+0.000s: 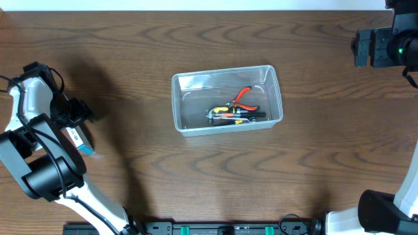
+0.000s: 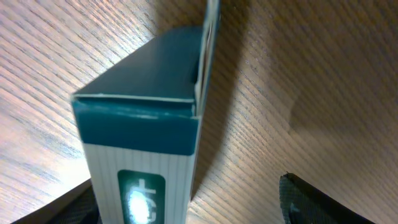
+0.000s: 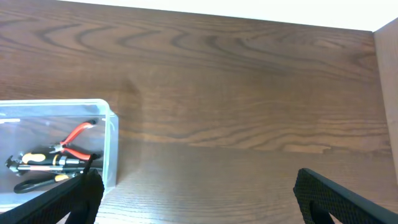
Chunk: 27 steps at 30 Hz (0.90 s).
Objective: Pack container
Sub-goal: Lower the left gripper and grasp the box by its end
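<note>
Wooden table [image 1: 313,150] holds container [image 1: 225,98]; left gripper [image 2: 186,205] straddles box [image 2: 140,143], right gripper [image 3: 193,199] spread.

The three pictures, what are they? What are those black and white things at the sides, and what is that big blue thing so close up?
It is a robot with two arms at a wooden table. One camera looks down from above. Each arm also has a small camera on its wrist, so those two pictures show what each "hand" sees.

In the middle stands the container, a clear plastic tub. Inside lie hand tools: pliers with red handles and others in yellow and black.

The left gripper is at a small blue-and-white box. Its camera is so near that the box looks large. Its dark fingers sit on either side of the box, but I cannot tell if they grip it.

The right gripper is open, holds nothing, and looks toward the tub.
</note>
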{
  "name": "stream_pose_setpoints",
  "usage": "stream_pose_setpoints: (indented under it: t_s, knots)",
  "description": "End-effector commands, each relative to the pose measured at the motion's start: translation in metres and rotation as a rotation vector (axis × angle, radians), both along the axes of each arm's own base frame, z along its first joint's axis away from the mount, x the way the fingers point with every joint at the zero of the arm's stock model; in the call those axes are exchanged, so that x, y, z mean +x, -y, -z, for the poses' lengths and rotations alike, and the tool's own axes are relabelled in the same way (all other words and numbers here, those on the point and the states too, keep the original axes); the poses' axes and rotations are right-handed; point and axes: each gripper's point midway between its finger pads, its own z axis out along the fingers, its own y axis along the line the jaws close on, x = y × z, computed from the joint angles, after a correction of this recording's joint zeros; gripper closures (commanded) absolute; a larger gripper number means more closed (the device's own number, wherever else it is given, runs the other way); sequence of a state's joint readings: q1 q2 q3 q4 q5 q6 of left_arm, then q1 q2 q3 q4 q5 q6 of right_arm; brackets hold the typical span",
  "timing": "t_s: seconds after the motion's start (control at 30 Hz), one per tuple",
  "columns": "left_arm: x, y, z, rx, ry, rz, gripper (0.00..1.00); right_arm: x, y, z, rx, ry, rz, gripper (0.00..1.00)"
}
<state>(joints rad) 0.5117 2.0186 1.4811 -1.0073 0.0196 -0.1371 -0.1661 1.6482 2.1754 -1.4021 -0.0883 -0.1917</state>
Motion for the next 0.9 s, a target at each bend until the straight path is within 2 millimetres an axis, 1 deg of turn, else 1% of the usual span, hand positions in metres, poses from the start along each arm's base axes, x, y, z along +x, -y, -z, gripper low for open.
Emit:
stream_pose_setpoints:
  t_s: [0.0,0.2,0.43,0.73,0.87]
  knots:
    - [-0.002,-0.001,0.004,0.0,-0.01,0.0,0.22,-0.001,0.001,0.003,-0.009,-0.011,0.002,0.01]
    - [0.003,-0.003,0.004,0.01,0.008,0.0,0.21,-0.001,0.001,0.003,-0.009,-0.012,0.003,0.01]
    - [0.003,-0.003,0.005,0.011,0.01,-0.001,0.21,-0.001,0.005,0.003,-0.025,-0.015,0.016,0.01]
    - [-0.002,-0.001,0.017,0.009,0.006,-0.001,0.21,-0.001,0.005,0.003,-0.026,-0.015,0.016,0.01]
    - [-0.003,0.0,0.018,0.006,0.002,0.0,0.21,-0.001,0.005,0.003,-0.026,-0.015,0.016,0.01]
